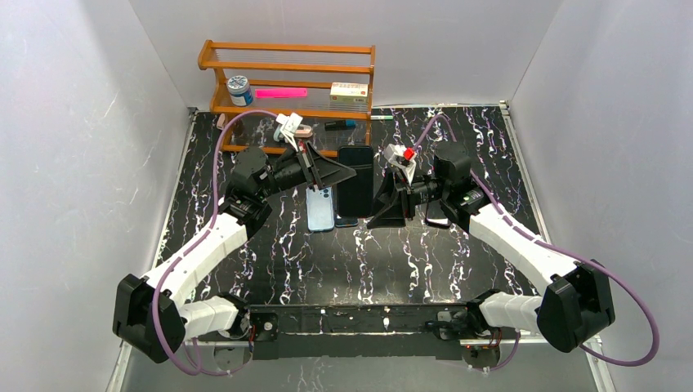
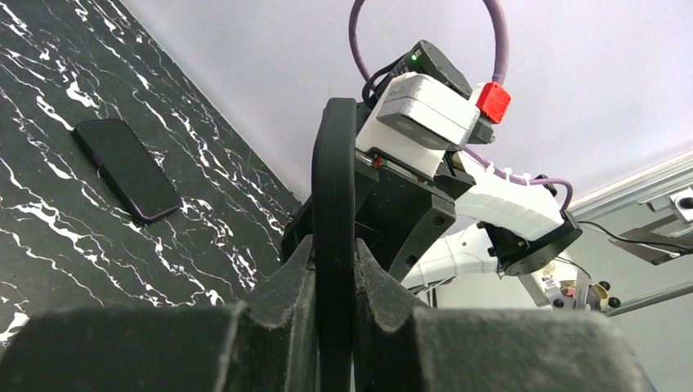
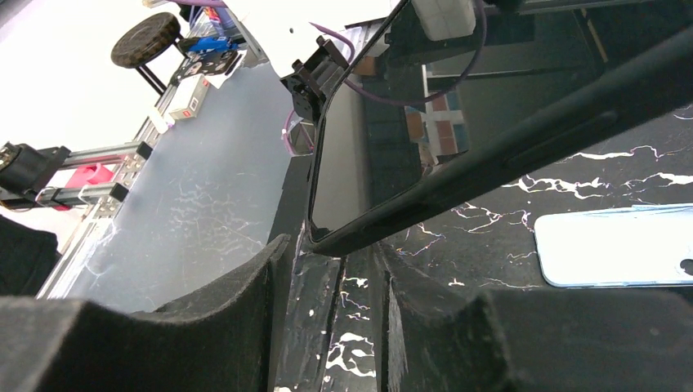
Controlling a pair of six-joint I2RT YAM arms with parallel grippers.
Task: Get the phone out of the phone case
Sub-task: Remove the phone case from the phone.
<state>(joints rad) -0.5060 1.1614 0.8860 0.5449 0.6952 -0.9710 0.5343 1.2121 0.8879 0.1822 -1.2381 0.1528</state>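
Above the centre of the black marbled surface (image 1: 270, 269) tilts a black phone case (image 1: 356, 184), the glossy phone (image 3: 359, 147) seated in it; a light-blue handset (image 1: 320, 211) lies just left. Left fingers (image 2: 278, 298) pinch the case's edge; right fingers (image 3: 237, 302) straddle a corner, grip impossible to tell.

Black phone case (image 1: 355, 181) w/ phone (image 3: 351, 163) still inside, glossy dark screen approx. face-up, sits raised off the table (image 1: 409, 261), long axis running front-to-back, over the middle and closer to the back edge than the front.
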